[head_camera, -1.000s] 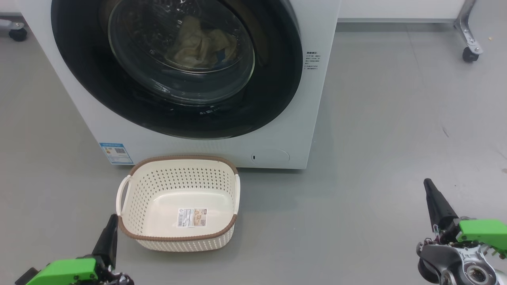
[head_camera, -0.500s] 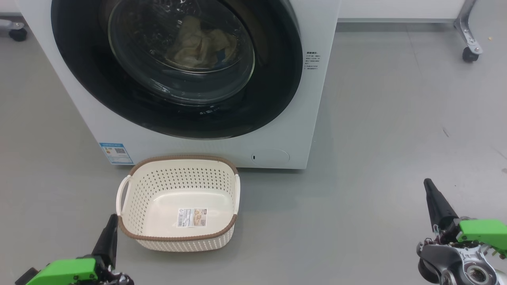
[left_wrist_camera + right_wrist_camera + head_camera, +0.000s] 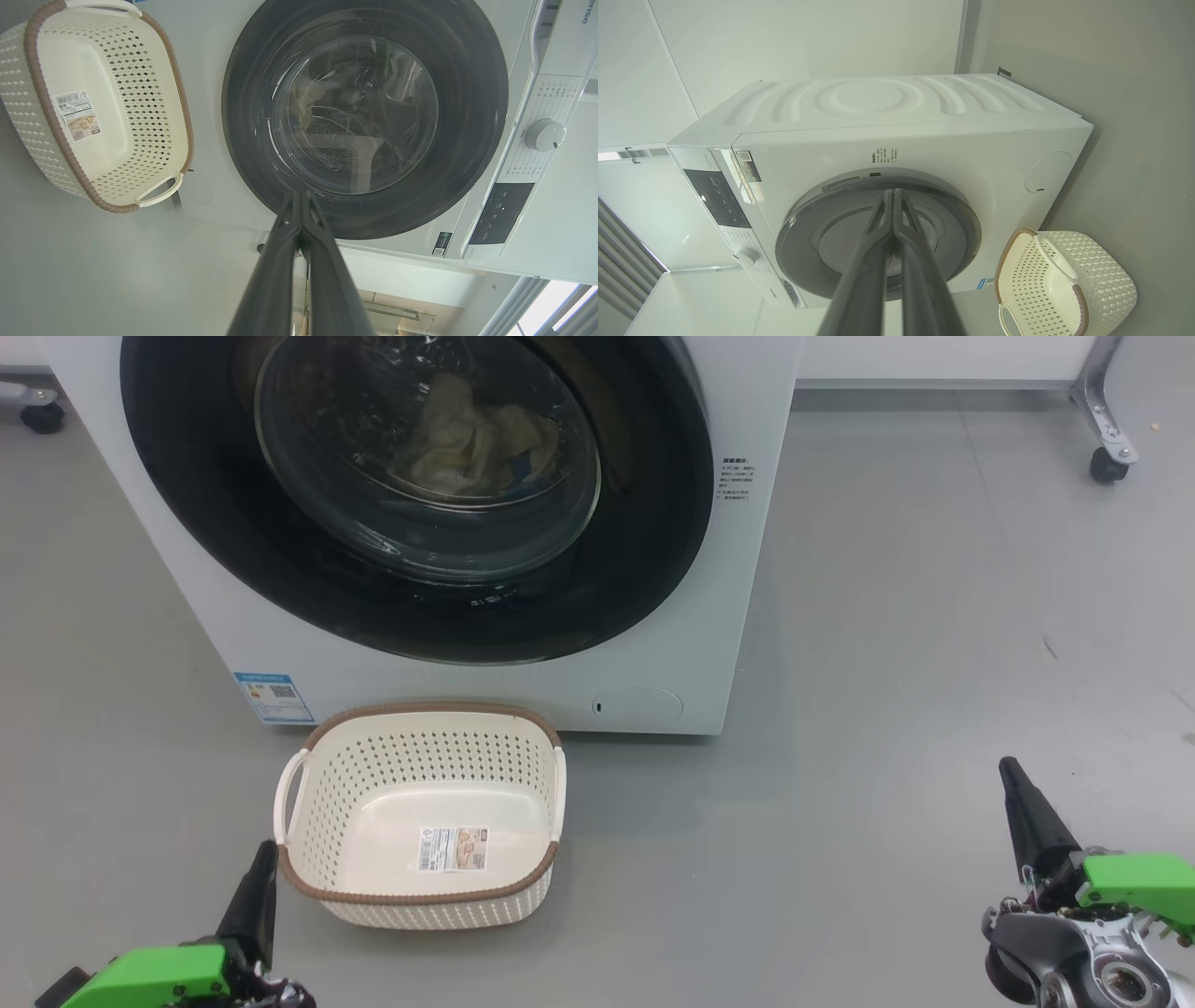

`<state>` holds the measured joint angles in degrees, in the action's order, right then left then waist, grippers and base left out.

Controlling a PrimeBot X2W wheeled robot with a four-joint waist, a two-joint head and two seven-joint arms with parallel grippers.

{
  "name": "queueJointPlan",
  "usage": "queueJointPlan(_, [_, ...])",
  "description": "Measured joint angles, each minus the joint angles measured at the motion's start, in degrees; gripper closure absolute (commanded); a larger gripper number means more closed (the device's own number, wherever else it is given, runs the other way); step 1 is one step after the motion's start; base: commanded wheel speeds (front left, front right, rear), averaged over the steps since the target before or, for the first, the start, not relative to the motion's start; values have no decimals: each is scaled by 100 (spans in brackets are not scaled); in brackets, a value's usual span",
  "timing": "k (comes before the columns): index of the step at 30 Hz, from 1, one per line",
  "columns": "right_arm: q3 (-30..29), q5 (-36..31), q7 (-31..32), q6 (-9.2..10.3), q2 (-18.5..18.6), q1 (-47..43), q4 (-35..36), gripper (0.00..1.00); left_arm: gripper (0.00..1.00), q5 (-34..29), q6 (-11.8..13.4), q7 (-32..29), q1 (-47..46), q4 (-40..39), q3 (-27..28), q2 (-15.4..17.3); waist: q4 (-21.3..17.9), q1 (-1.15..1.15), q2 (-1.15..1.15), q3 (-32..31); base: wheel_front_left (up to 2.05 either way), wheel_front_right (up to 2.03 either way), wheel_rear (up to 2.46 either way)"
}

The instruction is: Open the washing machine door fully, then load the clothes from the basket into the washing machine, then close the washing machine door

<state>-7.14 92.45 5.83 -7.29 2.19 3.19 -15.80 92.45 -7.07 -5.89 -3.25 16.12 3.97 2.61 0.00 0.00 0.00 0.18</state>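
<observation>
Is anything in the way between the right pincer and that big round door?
Nothing visible: only bare floor lies between the right pincer and the washing machine door. The basket sits off to its left, below the door.

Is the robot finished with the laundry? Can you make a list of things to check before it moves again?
1. The basket is empty: ok.
2. The clothes are inside the washing machine, behind the glass: ok.
3. The washing machine door sits flat against the front: ok.
4. Door latched: cannot tell.
5. The left gripper is shut, holding nothing: ok.
6. The right gripper is shut, holding nothing: ok.
</observation>
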Motion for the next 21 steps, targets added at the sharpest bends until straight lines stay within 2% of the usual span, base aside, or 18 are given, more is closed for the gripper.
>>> queueJointPlan(21, [-13,-1,9,0,0,0,0,100,100,-1,0,-2,-1,0,24,-2,0,0,0,0,0,0,0])
